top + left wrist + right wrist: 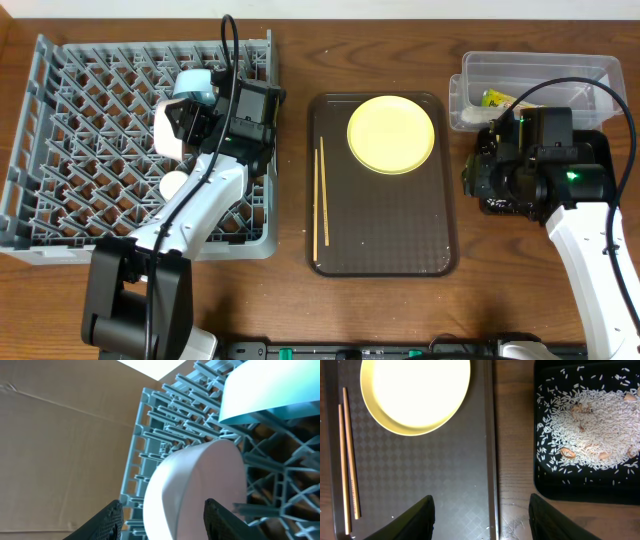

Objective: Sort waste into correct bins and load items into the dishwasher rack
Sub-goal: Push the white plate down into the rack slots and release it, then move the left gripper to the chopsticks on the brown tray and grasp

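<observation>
A grey dishwasher rack (80, 150) stands at the left. A white cup (167, 135) and a light blue cup (195, 84) rest in it. My left gripper (185, 122) is open over the rack. In the left wrist view its fingers (162, 520) stand apart on either side of the white cup (200, 490), under the blue cup (270, 390). A yellow plate (391, 133) and wooden chopsticks (320, 200) lie on a dark tray (385, 235). My right gripper (476, 175) is open and empty above the tray's right edge (490, 460).
A black bin (585, 490) holding rice and food scraps (590, 435) sits under my right arm. A clear bin (540, 70) with wrappers stands at the back right. A small white round item (175, 184) lies in the rack. The plate (415, 392) and chopsticks (347, 455) show in the right wrist view.
</observation>
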`<state>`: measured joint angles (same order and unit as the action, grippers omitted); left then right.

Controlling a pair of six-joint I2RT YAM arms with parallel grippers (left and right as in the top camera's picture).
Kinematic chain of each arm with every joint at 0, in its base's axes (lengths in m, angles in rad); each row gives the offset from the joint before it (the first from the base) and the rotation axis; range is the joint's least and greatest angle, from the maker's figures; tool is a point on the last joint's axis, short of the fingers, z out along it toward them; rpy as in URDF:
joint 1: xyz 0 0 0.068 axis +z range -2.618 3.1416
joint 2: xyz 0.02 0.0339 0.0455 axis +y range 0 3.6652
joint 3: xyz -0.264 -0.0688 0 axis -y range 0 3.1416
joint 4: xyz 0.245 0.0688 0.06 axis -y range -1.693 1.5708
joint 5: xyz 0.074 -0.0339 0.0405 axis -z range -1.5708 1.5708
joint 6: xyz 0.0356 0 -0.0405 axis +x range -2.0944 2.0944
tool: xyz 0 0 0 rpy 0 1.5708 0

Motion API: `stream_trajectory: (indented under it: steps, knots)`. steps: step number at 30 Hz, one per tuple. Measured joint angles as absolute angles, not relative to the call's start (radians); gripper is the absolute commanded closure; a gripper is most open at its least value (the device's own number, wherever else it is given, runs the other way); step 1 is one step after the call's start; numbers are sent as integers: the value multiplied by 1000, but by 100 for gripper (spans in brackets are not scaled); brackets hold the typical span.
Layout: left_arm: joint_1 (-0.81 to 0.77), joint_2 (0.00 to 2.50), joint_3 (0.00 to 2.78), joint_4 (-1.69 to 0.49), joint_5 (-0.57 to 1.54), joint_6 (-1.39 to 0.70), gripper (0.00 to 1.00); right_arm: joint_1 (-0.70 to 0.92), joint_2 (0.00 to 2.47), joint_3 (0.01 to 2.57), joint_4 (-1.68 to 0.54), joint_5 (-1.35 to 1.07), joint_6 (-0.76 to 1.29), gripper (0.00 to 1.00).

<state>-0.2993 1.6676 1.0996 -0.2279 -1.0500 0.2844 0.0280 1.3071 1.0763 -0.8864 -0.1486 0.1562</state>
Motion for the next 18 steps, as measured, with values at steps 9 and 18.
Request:
stream_trajectory:
  steps: [9,18]
  knots:
    - [-302,1668,1100,-229,-1029,243,38,28,1307,1076,-886,-149,156,42]
    - [-392,1558,1100,-233,-851,242,37,28,1307,1076,-888,-149,156,42]
